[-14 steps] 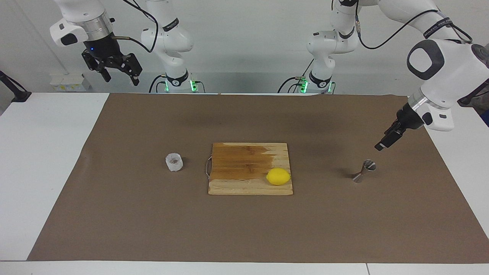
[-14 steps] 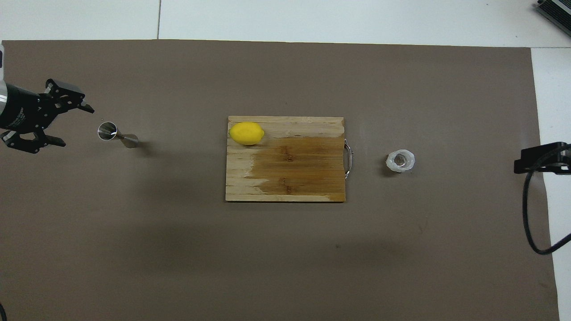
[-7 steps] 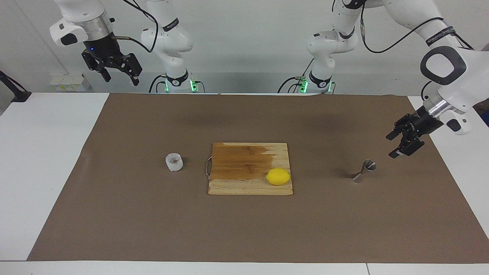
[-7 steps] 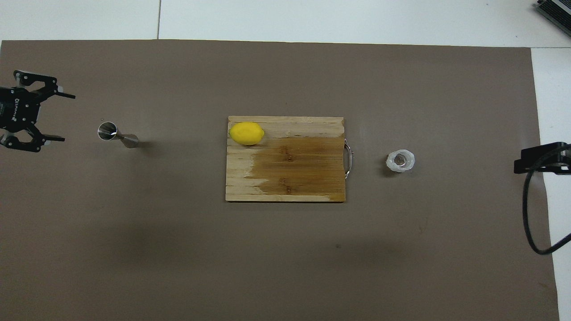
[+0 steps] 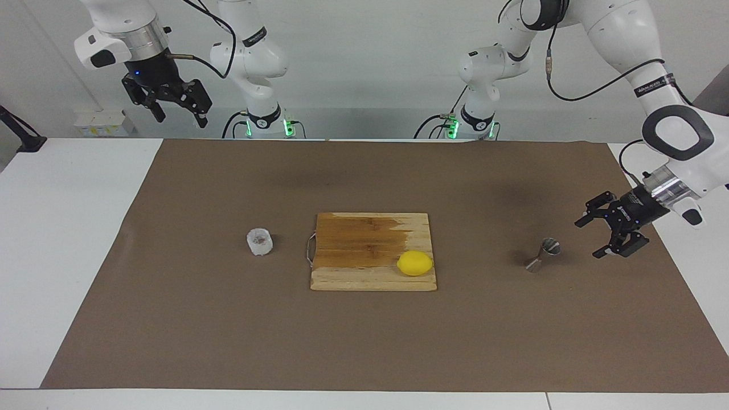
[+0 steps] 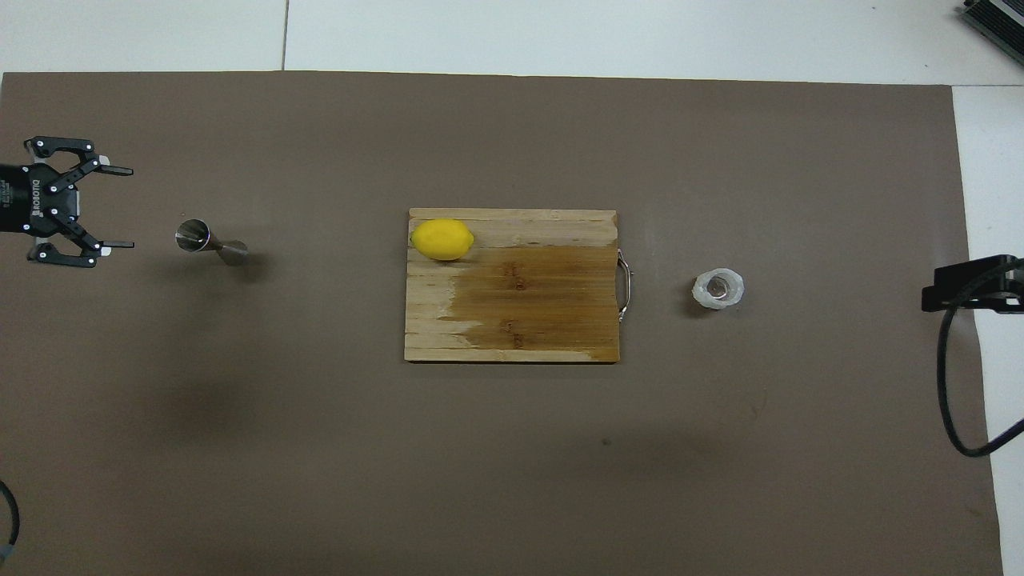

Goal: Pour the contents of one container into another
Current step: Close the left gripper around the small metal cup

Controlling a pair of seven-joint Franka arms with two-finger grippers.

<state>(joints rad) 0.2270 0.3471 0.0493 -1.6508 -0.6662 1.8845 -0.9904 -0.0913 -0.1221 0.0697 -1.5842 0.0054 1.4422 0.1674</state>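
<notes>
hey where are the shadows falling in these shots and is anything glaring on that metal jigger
Facing view: soft dark patches on the brown mat lie under the raised arms; the jigger casts a short shadow. Overhead view: the jigger's rim shines bright, with a faint smear of shadow beside it; the open left pincer looks crisp; the cup shows a small glint inside.

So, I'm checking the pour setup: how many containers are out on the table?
2: the crinkled cup toward the right arm's end, and the steel jigger toward the left arm's end. None appear hidden.
</notes>
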